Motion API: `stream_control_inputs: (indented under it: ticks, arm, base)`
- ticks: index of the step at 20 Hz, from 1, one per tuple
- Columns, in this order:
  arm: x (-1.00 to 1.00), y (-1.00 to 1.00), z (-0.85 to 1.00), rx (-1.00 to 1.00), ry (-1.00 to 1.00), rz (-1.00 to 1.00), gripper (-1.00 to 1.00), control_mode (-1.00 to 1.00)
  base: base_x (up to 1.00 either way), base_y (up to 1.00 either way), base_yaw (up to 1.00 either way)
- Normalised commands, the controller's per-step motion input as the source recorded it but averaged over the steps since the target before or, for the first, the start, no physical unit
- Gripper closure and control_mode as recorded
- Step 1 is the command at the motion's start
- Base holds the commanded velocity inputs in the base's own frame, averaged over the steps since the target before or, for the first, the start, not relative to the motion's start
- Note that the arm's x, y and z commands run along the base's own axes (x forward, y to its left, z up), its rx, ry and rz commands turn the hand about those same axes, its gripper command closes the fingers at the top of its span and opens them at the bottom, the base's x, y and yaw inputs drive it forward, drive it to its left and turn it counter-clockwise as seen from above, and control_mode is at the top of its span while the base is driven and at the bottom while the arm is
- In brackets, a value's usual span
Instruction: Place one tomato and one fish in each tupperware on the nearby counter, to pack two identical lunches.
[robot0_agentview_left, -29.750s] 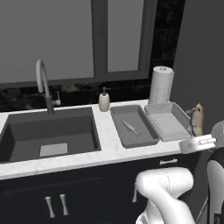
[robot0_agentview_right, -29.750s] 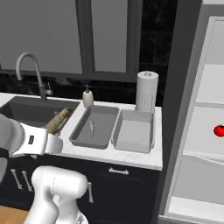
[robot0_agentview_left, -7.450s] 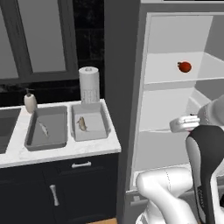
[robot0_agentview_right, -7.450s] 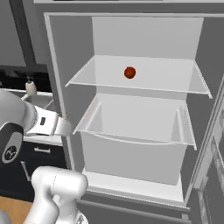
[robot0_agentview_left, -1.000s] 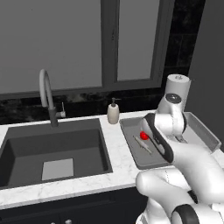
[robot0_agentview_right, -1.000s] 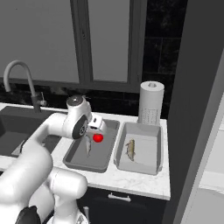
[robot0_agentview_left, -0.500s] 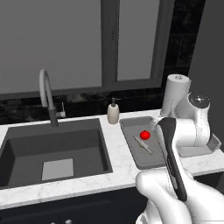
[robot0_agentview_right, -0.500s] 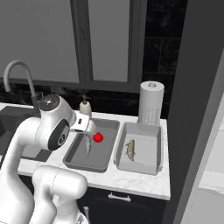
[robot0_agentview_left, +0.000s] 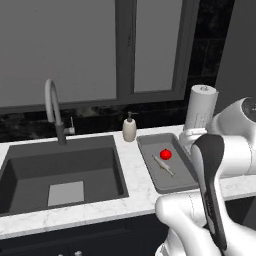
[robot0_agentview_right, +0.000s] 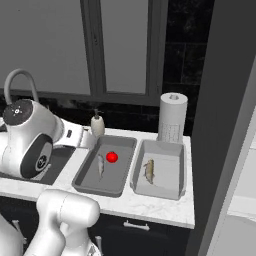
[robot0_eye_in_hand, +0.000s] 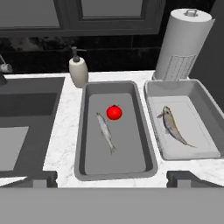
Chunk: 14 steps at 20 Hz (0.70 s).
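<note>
The robot's two small dark gripper tips (robot0_eye_in_hand: 111, 179) sit at the bottom of the hand view, spread far apart with nothing between them, just above the near edge of the white marble-look counter (robot0_eye_in_hand: 65, 135) (robot0_agentview_left: 135, 185) (robot0_agentview_right: 150, 205); right past them lies the darker grey, shallow, lidless tupperware tray (robot0_eye_in_hand: 85, 131) (robot0_agentview_left: 152, 175) (robot0_agentview_right: 85, 175); inside it a small silver fish (robot0_eye_in_hand: 105, 130) (robot0_agentview_left: 163, 165) (robot0_agentview_right: 100, 165) lies longways down the middle, and a round red tomato (robot0_eye_in_hand: 114, 112) (robot0_agentview_left: 165, 154) (robot0_agentview_right: 112, 157) sits close by the fish's far end, near the tray's back half; just beside this tray, to the right, is the lighter grey, shallow, lidless tupperware tray (robot0_eye_in_hand: 205, 118) (robot0_agentview_right: 175, 180); it holds one brownish fish (robot0_eye_in_hand: 173, 125) (robot0_agentview_right: 149, 170) lying at a slant; to the left of the darker tray is the big dark sink basin (robot0_eye_in_hand: 22, 113) (robot0_agentview_left: 60, 170), set down into the counter; farther back, a small cream soap bottle with a dark pump (robot0_eye_in_hand: 78, 70) (robot0_agentview_left: 130, 129) (robot0_agentview_right: 97, 125) stands behind the darker tray, near its left corner; a tall white roll of paper towel (robot0_eye_in_hand: 181, 43) (robot0_agentview_left: 201, 112) (robot0_agentview_right: 172, 117) stands upright behind the lighter tray; a curved grey tap (robot0_agentview_left: 54, 112) (robot0_agentview_right: 17, 82) rises behind the sink; at the very back are dark window frames (robot0_agentview_left: 125, 45) (robot0_agentview_right: 92, 45) above a black wall.
</note>
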Motion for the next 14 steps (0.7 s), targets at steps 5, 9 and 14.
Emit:
stream_control_inputs:
  ticks: [5, 9, 14]
  arm:
    - [-0.52, 0.20, 0.41, -0.03, -0.16, 0.00, -1.00, -1.00]
    - [-0.59, 0.21, 0.34, -0.01, -0.20, 0.00, -1.00, -1.00]
    - [-0.51, 0.04, 0.22, 0.00, -0.04, 0.00, -1.00, 1.00]
  base:
    - [0.00, 0.00, 0.00]
    - [0.00, 0.00, 0.00]
    - [-0.17, -0.01, 0.00]
